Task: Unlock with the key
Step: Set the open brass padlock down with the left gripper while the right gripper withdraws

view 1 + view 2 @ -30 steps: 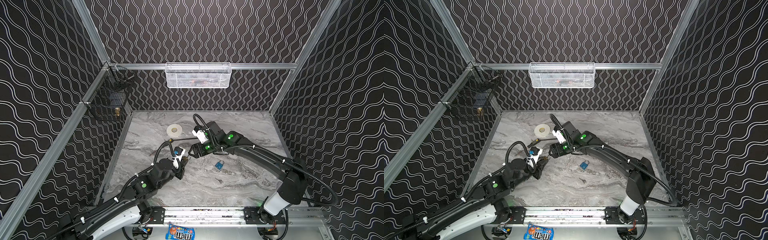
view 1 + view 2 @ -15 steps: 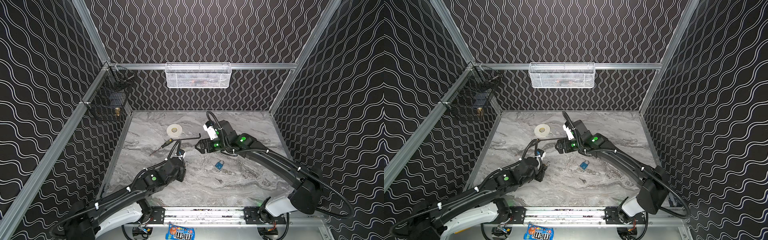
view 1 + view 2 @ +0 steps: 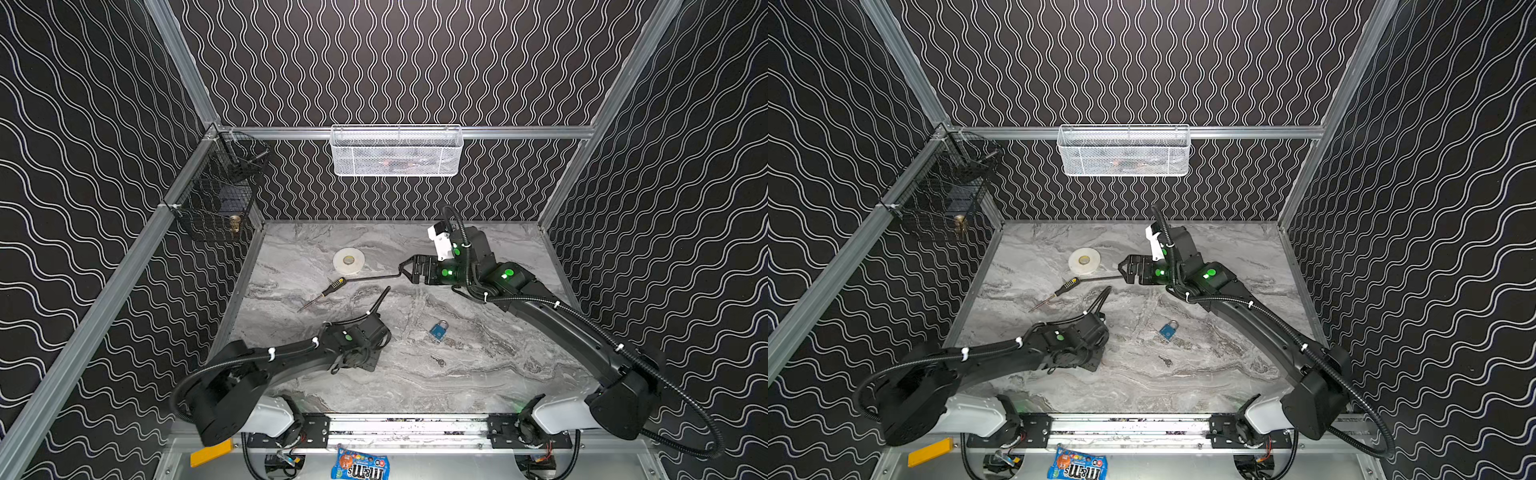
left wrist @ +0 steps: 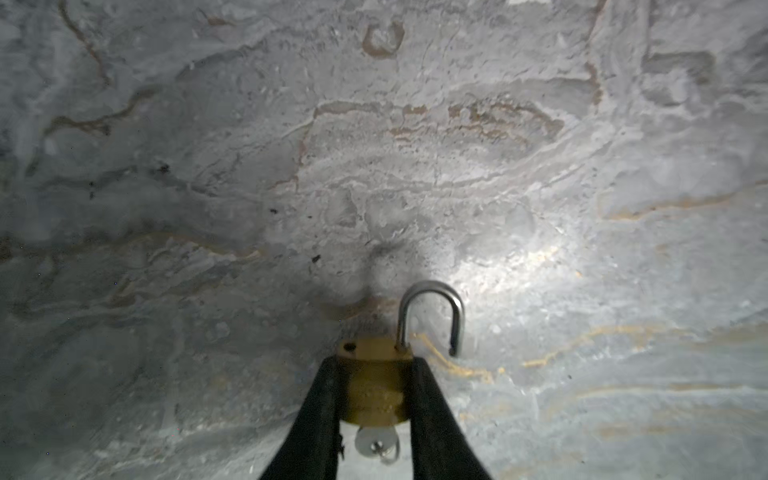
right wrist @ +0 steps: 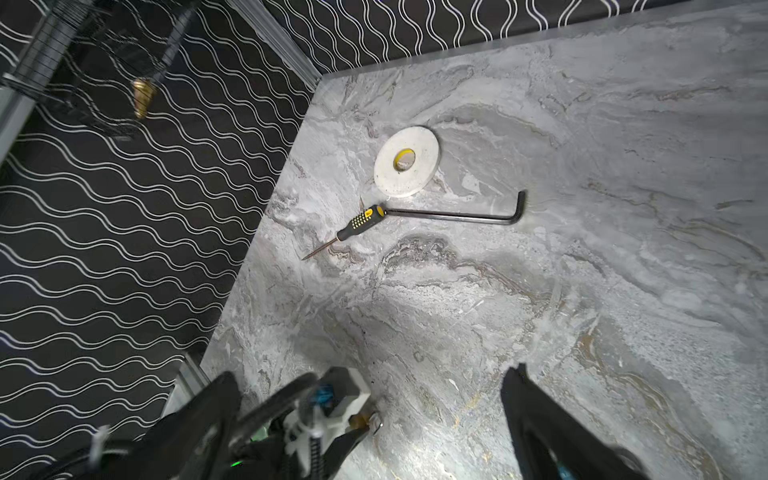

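In both top views the right gripper (image 3: 409,269) is seen with its jaws spread wide and nothing between them. It is pointed toward the bent end of a black hex key (image 3: 374,277) that lies on the marble-patterned table (image 3: 498,374). A yellow-and-black screwdriver (image 3: 336,285) is laid at the hex key's other end, and a white tape roll (image 3: 349,261) just beyond it. The left arm (image 3: 291,357) is bent low over the near part of the table, its wrist turned down so that its tips are hidden. A blue padlock (image 3: 438,330) and a small loose key (image 3: 438,360) are seen lying between the two arms, apart from both. In the left wrist view the left gripper (image 4: 374,363) is shown pinching the brass padlock (image 4: 374,386) by its two sides. The steel shackle (image 4: 430,316) is raised and swung out, with one leg free of the body, and the key (image 4: 376,442) is seen seated in the keyhole at the body's other end. In the right wrist view the right gripper's fingers (image 5: 536,415) are shown wide apart and empty. The left arm's wrist and a glint of brass are caught close by, and the tape roll, screwdriver and hex key are seen farther off on the table.
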Controlling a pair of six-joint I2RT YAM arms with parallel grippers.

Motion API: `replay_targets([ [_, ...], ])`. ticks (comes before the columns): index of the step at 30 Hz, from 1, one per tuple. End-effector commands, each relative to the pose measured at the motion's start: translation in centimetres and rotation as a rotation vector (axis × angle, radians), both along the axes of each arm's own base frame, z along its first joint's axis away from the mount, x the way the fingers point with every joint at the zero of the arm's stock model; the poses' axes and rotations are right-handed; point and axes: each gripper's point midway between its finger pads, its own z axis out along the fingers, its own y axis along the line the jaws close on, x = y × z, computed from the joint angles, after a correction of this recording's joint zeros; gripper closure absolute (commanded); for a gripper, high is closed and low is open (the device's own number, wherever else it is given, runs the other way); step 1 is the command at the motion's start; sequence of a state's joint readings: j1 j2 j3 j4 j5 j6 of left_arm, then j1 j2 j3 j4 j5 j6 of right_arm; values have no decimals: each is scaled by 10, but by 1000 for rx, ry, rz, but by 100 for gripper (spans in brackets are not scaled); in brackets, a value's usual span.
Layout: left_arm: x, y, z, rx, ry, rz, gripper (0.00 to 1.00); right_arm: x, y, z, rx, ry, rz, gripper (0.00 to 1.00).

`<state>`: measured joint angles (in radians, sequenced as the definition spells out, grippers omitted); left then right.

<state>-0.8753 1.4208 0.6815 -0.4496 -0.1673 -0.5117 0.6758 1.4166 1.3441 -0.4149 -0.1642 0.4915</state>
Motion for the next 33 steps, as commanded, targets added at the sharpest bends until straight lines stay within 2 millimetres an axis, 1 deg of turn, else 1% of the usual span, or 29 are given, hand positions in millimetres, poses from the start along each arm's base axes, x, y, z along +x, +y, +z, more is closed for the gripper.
replay_targets([
  [1,-4,1,-9,14,47,23,87,3,-2,16,59,-3,-23,1],
  [4,-8,5,-17,33,71,37,73,2,-1,26,87,-2,-25,1],
  [9,-10,7,-20,38,83,47,52,0,1,39,124,2,-19,1],
  [11,-9,8,-19,44,80,50,45,0,2,41,131,4,-15,1],
  [13,-7,8,-16,48,73,51,34,-2,3,44,142,3,-7,1],
  [16,-5,6,-11,26,60,58,22,-2,2,43,152,-1,-7,1],
  [21,-1,0,-1,-49,32,77,5,-5,0,45,176,-14,-6,1],
  [23,0,-3,3,-84,23,85,2,-6,0,45,179,-16,-3,1],
  [27,3,5,5,-95,14,146,2,-5,2,45,177,-5,6,1],
  [29,4,4,11,-126,5,164,2,-5,2,44,178,-2,8,1],
  [31,6,-1,20,-192,-14,176,2,-5,1,42,187,-9,2,1],
  [33,9,-2,26,-243,-27,207,4,-4,1,42,193,-9,-3,1],
])
